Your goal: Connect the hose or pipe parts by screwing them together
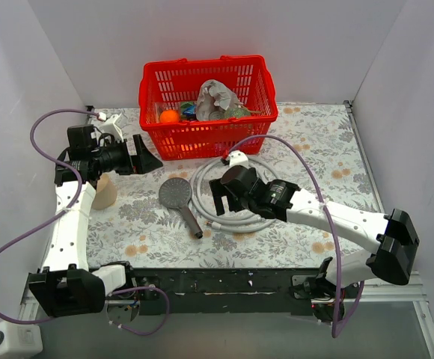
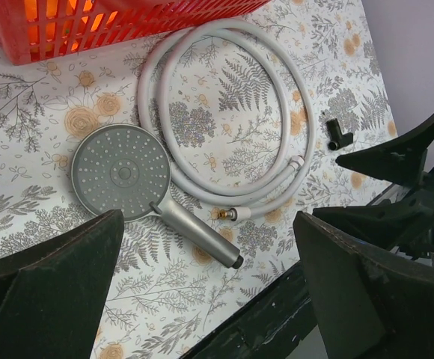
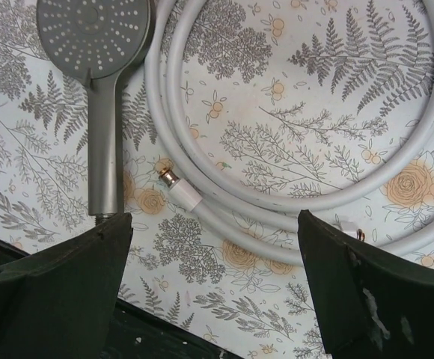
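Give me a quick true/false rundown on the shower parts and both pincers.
1. The hose is screwed onto the shower head. False: its brass end lies loose beside the handle.
2. The left pincer and right pincer are open and empty. True.
3. The shower head lies face up. True.
4. The hose sits inside the red basket. False: it is coiled on the table in front of the basket.
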`<control>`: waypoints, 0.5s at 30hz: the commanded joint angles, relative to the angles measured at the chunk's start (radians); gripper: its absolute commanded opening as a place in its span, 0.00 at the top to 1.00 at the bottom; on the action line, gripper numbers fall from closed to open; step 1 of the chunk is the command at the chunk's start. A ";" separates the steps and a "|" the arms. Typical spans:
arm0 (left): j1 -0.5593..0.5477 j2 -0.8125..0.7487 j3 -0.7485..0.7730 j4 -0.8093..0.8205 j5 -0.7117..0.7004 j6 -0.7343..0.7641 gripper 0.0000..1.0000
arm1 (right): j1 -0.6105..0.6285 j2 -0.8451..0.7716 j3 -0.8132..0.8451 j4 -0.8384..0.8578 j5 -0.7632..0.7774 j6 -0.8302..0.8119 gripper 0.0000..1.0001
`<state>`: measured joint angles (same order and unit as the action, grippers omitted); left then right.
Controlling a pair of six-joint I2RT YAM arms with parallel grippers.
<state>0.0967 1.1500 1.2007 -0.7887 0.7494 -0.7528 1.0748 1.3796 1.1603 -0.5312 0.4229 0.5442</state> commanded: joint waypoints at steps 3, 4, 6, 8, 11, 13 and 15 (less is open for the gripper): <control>0.009 0.007 -0.021 -0.036 0.024 -0.013 0.02 | 0.014 0.019 -0.021 0.079 -0.068 -0.046 0.02; 0.018 0.011 -0.027 -0.038 0.022 -0.014 0.02 | 0.019 0.047 -0.014 0.085 -0.085 -0.058 0.02; 0.032 0.017 -0.047 -0.024 0.025 -0.017 0.02 | 0.052 0.085 0.009 0.082 -0.096 -0.092 0.02; 0.049 0.020 -0.056 -0.020 0.024 -0.017 0.02 | 0.094 0.157 0.055 0.062 -0.084 -0.118 0.02; 0.083 0.025 -0.070 -0.014 0.027 -0.022 0.02 | 0.148 0.261 0.113 0.043 -0.067 -0.127 0.09; 0.113 0.034 -0.076 -0.017 0.013 -0.022 0.03 | 0.165 0.340 0.153 0.030 -0.072 -0.121 0.22; 0.142 0.053 -0.078 -0.030 0.024 -0.011 0.03 | 0.192 0.383 0.171 0.036 -0.070 -0.121 0.24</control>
<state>0.1909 1.1923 1.1313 -0.8051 0.7559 -0.7681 1.2263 1.6966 1.2606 -0.4953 0.3550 0.4400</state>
